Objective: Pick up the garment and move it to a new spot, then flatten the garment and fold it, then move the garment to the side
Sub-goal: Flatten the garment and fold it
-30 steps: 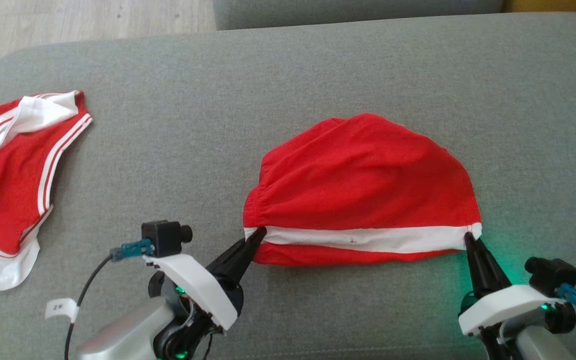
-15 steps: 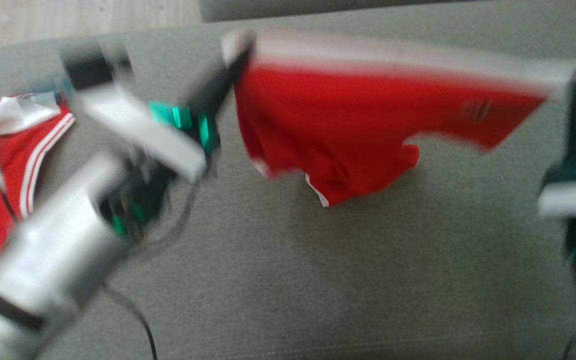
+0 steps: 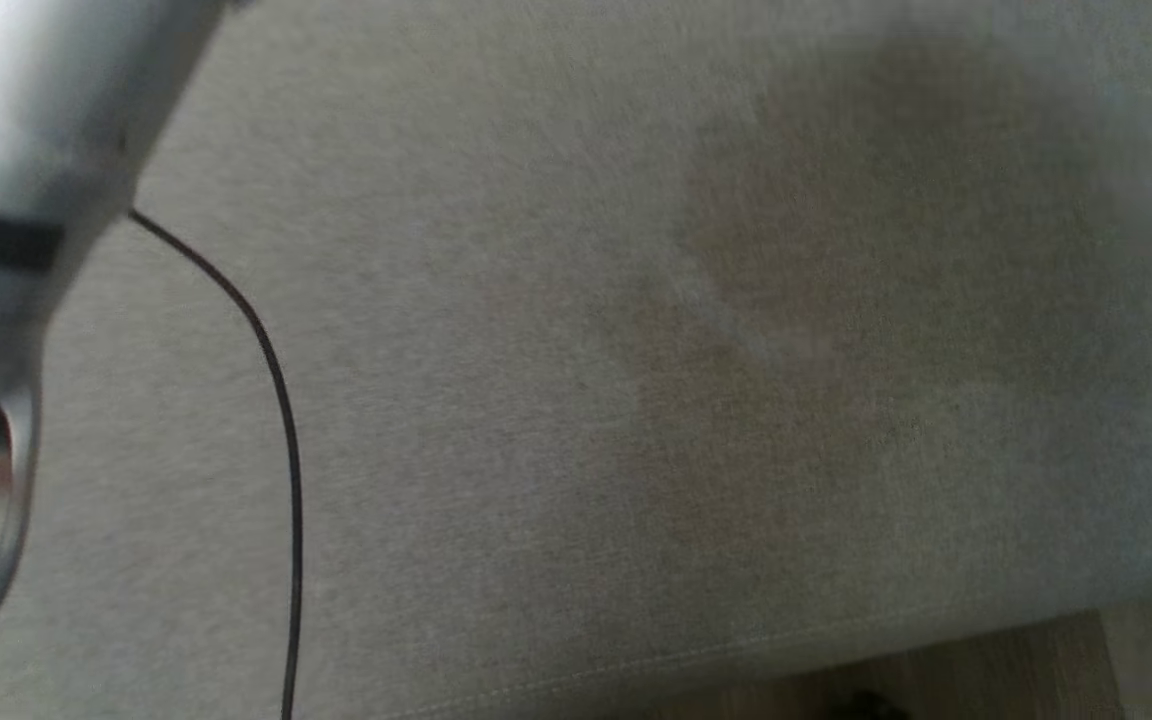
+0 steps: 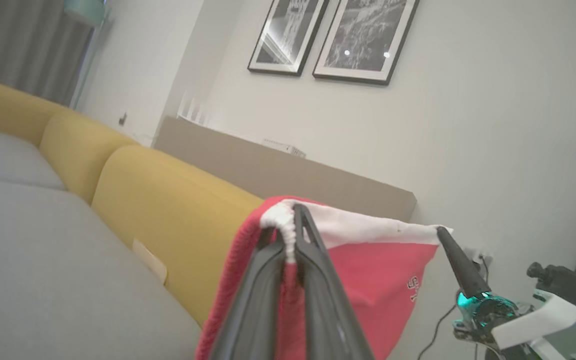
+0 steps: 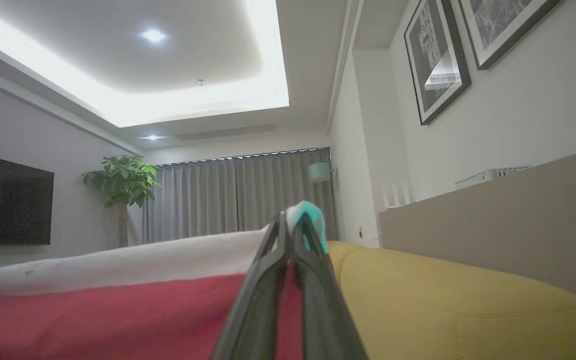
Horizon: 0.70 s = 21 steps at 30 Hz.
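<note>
The red shorts (image 4: 378,285) hang in the air over the grey sofa seat (image 3: 556,420), stretched along their white side stripe between two grippers. The left gripper (image 4: 292,227) is pinched tight on one end of the stripe and the right gripper (image 5: 294,225) on the other, so neither arm is nearer. The stripe's long axis runs gripper to gripper, with the red body dropping below. Laying it flat likely means lowering both ends level. Count: one pair of shorts, two grippers, one corner each.
</note>
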### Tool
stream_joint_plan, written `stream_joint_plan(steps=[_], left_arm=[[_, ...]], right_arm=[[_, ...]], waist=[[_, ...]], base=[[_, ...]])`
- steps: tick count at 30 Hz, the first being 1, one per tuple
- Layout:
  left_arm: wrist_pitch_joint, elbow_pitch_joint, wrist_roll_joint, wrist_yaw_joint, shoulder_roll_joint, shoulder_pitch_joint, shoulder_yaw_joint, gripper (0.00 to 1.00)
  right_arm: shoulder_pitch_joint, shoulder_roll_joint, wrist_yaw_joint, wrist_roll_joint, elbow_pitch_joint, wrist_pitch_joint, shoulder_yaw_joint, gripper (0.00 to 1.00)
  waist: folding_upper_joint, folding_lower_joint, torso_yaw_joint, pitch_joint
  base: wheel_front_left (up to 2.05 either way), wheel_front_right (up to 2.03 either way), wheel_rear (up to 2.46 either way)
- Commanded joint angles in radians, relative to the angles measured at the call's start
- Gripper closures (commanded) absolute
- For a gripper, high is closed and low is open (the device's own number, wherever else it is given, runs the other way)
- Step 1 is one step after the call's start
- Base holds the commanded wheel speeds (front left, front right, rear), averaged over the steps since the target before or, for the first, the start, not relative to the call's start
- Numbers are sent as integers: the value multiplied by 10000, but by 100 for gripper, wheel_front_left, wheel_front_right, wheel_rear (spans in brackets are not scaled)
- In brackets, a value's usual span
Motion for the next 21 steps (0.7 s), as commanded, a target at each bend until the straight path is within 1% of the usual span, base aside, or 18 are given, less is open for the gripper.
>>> stream_joint_plan(steps=[1, 3, 5, 7, 9, 11, 15, 18, 21], left_arm=[[-217, -15, 171, -63, 192, -593, 213, 100], [-467, 252, 299, -63, 84, -672, 201, 100], [-562, 274, 325, -63, 93, -377, 118, 100], [-593, 102, 469, -63, 229, 183, 101, 100], [-599, -262, 740, -63, 325, 1076, 418, 100], [-601, -821, 1059, -63, 423, 2219, 657, 100], [-603, -2075, 1970, -63, 681, 4888, 1055, 100], [-603, -2841, 2665, -63, 886, 7081, 1418, 100], [-604, -3456, 3329, -63, 886, 9167, 1826, 100]], right_arm=[[-217, -118, -9, -22, -161, -137, 144, 100], [-303, -95, -9, 55, -75, -363, 329, 100], [20, -76, -9, 160, -145, -536, 605, 100], [709, -78, -9, 324, -360, -693, 817, 100], [1712, -79, -9, 487, -683, -825, 932, 100], [2936, -74, -9, 599, -1084, -924, 984, 100], [5724, 119, -9, 794, -1960, -1037, 627, 100], [7749, 499, -9, 827, -2599, -1080, 173, 100], [9545, 934, -9, 924, -3215, -1096, -96, 100]], waist=[[1, -1, -436, 639], [1, -1, -497, 772], [1, -1, -522, 818], [1, -1, -488, 814], [1, -1, -421, 751], [1, -1, -311, 611], [1, -1, -64, 113], [1, -1, -30, -330], [1, -1, 4, -774]], base=[[0, 0, 0], [0, 0, 0], [0, 0, 0], [0, 0, 0], [0, 0, 0], [0, 0, 0], [0, 0, 0], [0, 0, 0], [0, 0, 0]])
